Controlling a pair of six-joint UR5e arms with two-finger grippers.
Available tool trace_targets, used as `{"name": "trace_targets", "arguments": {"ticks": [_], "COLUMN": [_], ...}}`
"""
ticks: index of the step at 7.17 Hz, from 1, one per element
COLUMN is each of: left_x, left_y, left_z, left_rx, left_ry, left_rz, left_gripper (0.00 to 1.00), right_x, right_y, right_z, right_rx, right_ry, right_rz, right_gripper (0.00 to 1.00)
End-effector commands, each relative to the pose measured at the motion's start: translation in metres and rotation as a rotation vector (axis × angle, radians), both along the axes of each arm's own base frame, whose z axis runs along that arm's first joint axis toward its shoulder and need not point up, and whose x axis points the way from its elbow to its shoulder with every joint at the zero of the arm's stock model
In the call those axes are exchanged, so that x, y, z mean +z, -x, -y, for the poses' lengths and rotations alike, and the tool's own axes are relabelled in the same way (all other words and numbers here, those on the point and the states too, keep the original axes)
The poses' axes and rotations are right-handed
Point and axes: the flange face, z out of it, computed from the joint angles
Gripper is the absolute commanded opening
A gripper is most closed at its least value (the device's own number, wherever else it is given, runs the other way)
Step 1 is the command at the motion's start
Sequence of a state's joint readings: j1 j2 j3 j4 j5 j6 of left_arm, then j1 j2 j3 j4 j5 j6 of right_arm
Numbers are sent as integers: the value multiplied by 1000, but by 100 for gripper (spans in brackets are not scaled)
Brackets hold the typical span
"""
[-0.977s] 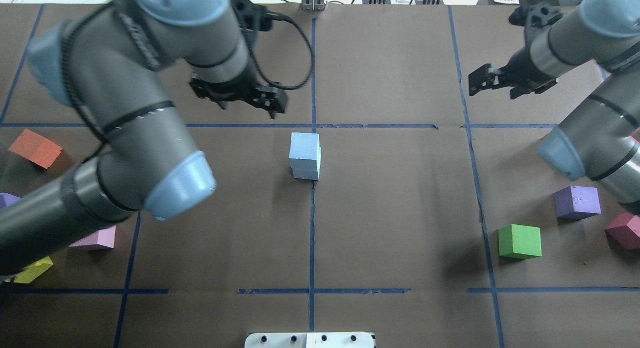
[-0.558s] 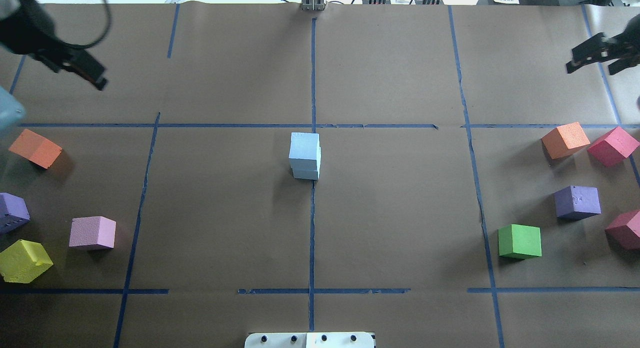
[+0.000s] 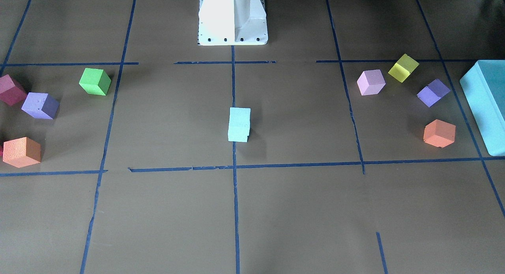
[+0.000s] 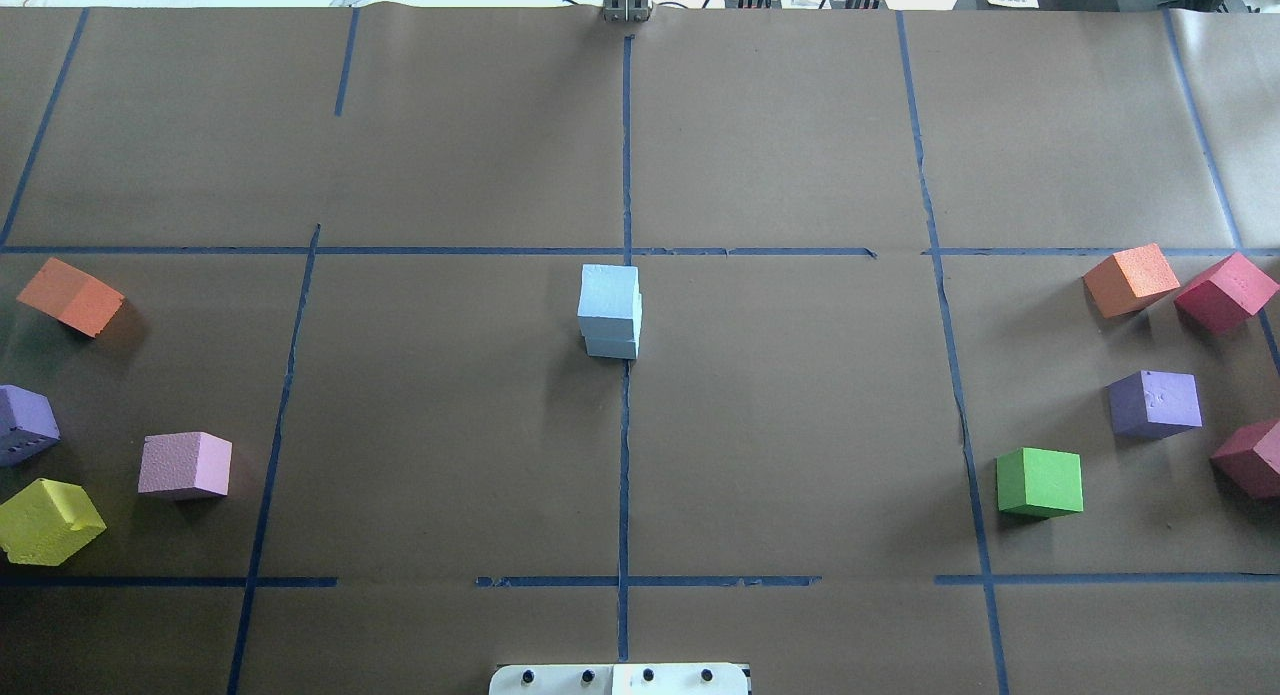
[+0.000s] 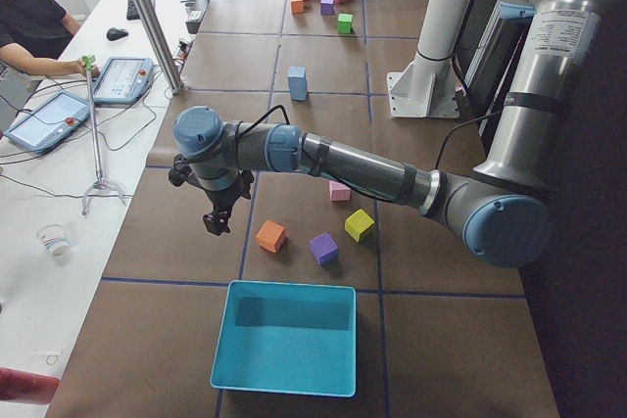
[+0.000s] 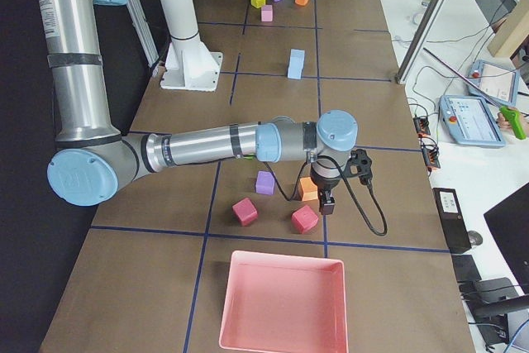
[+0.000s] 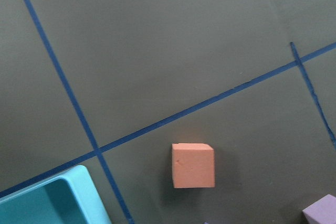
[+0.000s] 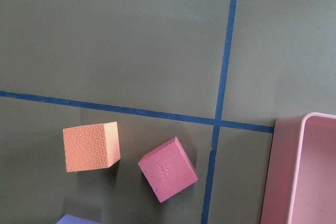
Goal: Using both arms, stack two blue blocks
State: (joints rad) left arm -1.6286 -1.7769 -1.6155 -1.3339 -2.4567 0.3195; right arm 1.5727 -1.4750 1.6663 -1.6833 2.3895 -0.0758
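The two pale blue blocks stand stacked at the table's centre, the upper one (image 4: 608,293) resting on the lower one (image 4: 611,348) and shifted slightly. The stack also shows in the front view (image 3: 239,124). No arm shows in the overhead or front view. In the exterior left view my left gripper (image 5: 217,220) hangs over the table's left end beside an orange cube (image 5: 270,236). In the exterior right view my right gripper (image 6: 327,202) hangs over the right end by another orange cube (image 6: 307,188). Both are open. Neither wrist view shows fingers.
Coloured cubes lie at both ends: orange (image 4: 70,295), purple, pink and yellow on the left; orange (image 4: 1130,279), crimson, purple and green (image 4: 1040,482) on the right. A teal box (image 5: 284,340) sits past the left end and a pink tray (image 6: 281,303) past the right end.
Both arms have pulled away from the centre and left the overhead view, the left arm to the left, the right arm to the right. The blue stack has not moved.
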Motion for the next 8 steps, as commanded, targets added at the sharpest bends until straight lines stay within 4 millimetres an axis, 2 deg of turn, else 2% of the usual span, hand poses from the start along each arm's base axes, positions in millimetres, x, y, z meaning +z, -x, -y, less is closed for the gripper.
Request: {"name": "trace_targets", "arguments": {"ticks": [1,2,3,4,6,7,8], "left_x": [2,9,9,11,11,9,9], "left_y": [19,18,2,-16,-40,-40,-39], "left_z": [-4,-6,-3,1,7,4,0], "left_rx": [-77,-73,-44,-11,35,40,41], "left_ry": [45,54,54,58,48,33,25], "left_rz": [7,24,58,59,126,122,118], "left_gripper": [100,100,100,100,100,100,100], "right_x": [4,1,5,0,-3,-4,0], "right_y": [-4,0,14,24,31,40,40], "right_z": [-1,0,0,3,-3,0,3], "right_rx": [-9,-9,-36,-54,-63,-81,-80], "right_ry": [-11,-12,-8,-26,-24,-49,-79], "right_rz": [-2,-6,-18,-57,-15,-9,-8], "right_gripper": [100,100,100,100,100,100,100]}}
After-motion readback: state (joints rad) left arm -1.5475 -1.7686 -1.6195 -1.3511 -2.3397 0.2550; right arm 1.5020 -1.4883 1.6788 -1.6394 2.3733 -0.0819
